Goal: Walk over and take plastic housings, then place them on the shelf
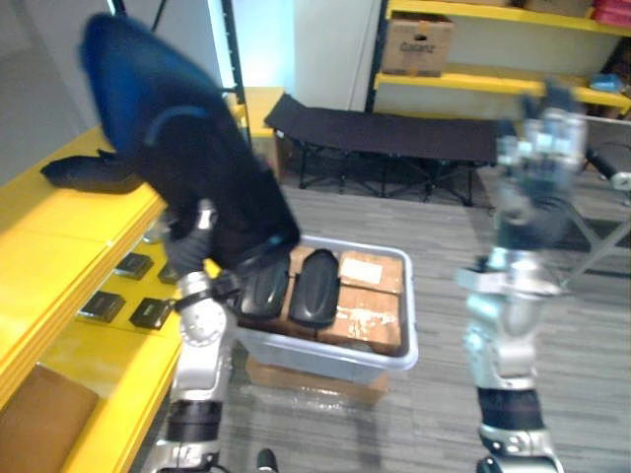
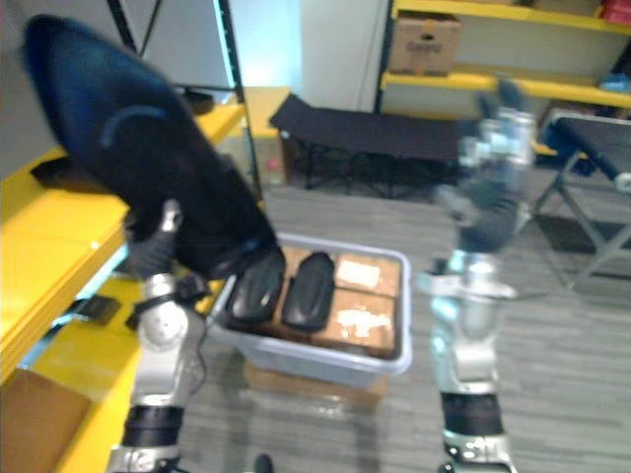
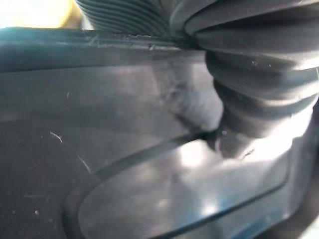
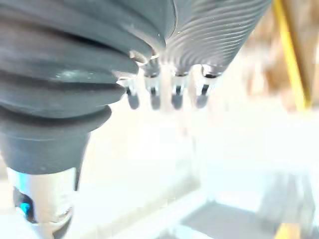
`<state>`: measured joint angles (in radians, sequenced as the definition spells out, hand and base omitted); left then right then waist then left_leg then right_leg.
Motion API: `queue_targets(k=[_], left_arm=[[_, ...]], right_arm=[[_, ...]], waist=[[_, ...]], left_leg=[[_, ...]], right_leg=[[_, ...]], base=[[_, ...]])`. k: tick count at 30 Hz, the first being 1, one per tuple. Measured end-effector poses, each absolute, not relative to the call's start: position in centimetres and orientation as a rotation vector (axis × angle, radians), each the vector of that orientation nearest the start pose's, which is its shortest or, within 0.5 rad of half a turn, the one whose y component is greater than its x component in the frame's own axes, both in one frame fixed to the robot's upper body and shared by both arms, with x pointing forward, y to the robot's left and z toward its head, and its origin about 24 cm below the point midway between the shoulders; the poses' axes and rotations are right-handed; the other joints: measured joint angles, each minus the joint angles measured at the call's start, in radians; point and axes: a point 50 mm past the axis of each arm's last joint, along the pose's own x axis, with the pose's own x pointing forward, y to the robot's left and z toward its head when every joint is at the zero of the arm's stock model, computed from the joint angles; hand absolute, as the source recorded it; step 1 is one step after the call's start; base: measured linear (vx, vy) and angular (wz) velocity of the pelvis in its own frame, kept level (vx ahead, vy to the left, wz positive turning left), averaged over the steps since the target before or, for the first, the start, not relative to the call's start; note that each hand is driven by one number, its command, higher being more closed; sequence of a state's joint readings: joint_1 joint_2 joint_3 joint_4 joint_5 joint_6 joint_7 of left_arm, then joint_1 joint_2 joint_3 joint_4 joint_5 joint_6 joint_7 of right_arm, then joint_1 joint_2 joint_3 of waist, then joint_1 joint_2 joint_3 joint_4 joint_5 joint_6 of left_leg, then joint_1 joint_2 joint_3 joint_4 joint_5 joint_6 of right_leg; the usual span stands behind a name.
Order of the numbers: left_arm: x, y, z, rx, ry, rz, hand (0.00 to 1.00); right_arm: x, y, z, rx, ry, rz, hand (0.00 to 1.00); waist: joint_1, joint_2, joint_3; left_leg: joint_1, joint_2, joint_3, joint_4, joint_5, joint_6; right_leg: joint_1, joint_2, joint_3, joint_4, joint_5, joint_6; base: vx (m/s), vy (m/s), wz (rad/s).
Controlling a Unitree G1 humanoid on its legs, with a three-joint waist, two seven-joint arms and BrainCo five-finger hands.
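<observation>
A large dark plastic housing (image 1: 168, 128) is held up high at the left, above the edge of the yellow shelf (image 1: 59, 246). My left hand (image 3: 239, 89) is shut on it, the thumb pressed against its smooth inner face (image 3: 124, 164); in the eye views the hand sits tucked under the housing's lower end. My right hand (image 1: 537, 168) is raised at the right, open and holding nothing, its straight fingers (image 4: 164, 94) in a row. Two more black housings (image 1: 264, 286) (image 1: 315, 286) stand side by side in the grey bin (image 1: 325, 360) on the floor between my arms.
Another dark housing (image 1: 89, 172) lies on the yellow shelf's top level. Several small dark parts (image 1: 148, 313) rest on its lower level. Cardboard boxes (image 1: 370, 296) fill the bin's right half. A black folding cot (image 1: 385, 128) and a far shelf with a carton (image 1: 417, 44) stand behind.
</observation>
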<state>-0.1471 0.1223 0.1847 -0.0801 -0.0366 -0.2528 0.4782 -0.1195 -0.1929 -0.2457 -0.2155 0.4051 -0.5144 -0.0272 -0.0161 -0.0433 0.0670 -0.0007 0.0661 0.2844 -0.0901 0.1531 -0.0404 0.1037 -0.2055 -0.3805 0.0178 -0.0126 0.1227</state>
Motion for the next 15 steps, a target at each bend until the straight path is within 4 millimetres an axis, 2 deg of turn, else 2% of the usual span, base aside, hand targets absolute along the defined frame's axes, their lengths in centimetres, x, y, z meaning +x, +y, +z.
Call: queue_targets(k=[1, 2, 3, 5, 7, 9, 12, 15], left_arm=[[25.1, 22.9, 12.6, -0.005, -0.522, 0.632, 1.0], [24.9, 23.0, 12.6, -0.005, -0.525, 0.635, 1.0], [24.3, 23.1, 12.6, -0.004, -0.54, 0.642, 1.0], [23.3, 23.2, 12.4, -0.006, -0.549, 0.654, 1.0], [22.2, 23.0, 11.7, -0.009, -0.535, 0.649, 1.0], [21.4, 22.9, 10.7, -0.02, -0.497, 0.661, 1.0], [20.2, 22.8, 8.9, -0.031, -0.418, 0.682, 1.0], [19.8, 22.8, 8.4, -0.034, -0.393, 0.695, 1.0]], right_arm=[[21.8, -24.9, 15.7, 0.174, -0.841, -0.29, 0.0], [21.6, -25.1, 15.5, 0.173, -0.832, -0.305, 0.0], [20.8, -25.7, 14.3, 0.201, -0.79, -0.353, 0.0], [19.8, -26.0, 12.1, 0.287, -0.715, -0.411, 0.0], [18.5, -26.0, 8.3, 0.378, -0.566, -0.502, 0.0], [17.6, -25.8, 5.8, 0.436, -0.46, -0.566, 0.0], [16.4, -25.5, 3.3, 0.456, -0.347, -0.626, 0.0], [16.4, -25.3, 2.7, 0.46, -0.311, -0.619, 0.0]], waist=[[-0.004, 0.0, 0.0], [-0.005, 0.0, 0.0], [-0.011, 0.001, 0.0], [-0.027, 0.001, 0.0], [-0.03, 0.004, -0.002], [-0.03, 0.011, -0.003], [-0.051, 0.026, -0.005], [-0.051, 0.033, -0.001]], left_leg=[[0.0, 0.0, 0.001, 0.0, -0.002, 0.0], [0.0, 0.0, 0.001, 0.0, -0.002, -0.001], [0.0, 0.001, 0.002, 0.0, -0.004, -0.004], [-0.001, 0.001, 0.004, 0.0, -0.005, -0.004], [-0.001, 0.006, 0.016, 0.0, -0.009, -0.009], [-0.002, 0.012, 0.031, 0.0, -0.013, -0.012], [-0.004, 0.013, 0.032, 0.0, -0.013, -0.013], [-0.003, 0.015, 0.033, 0.0, -0.014, -0.013]], right_leg=[[0.0, -0.001, 0.001, -0.003, 0.002, -0.002], [0.0, -0.001, 0.001, -0.004, 0.002, -0.002], [0.0, -0.001, 0.001, -0.006, 0.003, -0.002], [0.0, 0.001, 0.002, -0.009, 0.004, -0.003], [-0.005, 0.007, 0.011, -0.013, 0.004, -0.004], [-0.016, 0.012, 0.028, -0.015, 0.007, -0.006], [-0.015, 0.014, 0.028, -0.015, 0.013, 0.003], [-0.015, 0.015, 0.028, -0.015, 0.013, 0.002]], base=[[0.05, 0.004, -0.08], [0.07, 0.001, -0.02], [0.06, -0.001, -0.02], [0.06, -0.003, -0.04], [0.06, -0.008, -0.14], [0.06, -0.015, -0.22], [0.06, -0.015, -0.05], [0.01, -0.002, -0.01]])
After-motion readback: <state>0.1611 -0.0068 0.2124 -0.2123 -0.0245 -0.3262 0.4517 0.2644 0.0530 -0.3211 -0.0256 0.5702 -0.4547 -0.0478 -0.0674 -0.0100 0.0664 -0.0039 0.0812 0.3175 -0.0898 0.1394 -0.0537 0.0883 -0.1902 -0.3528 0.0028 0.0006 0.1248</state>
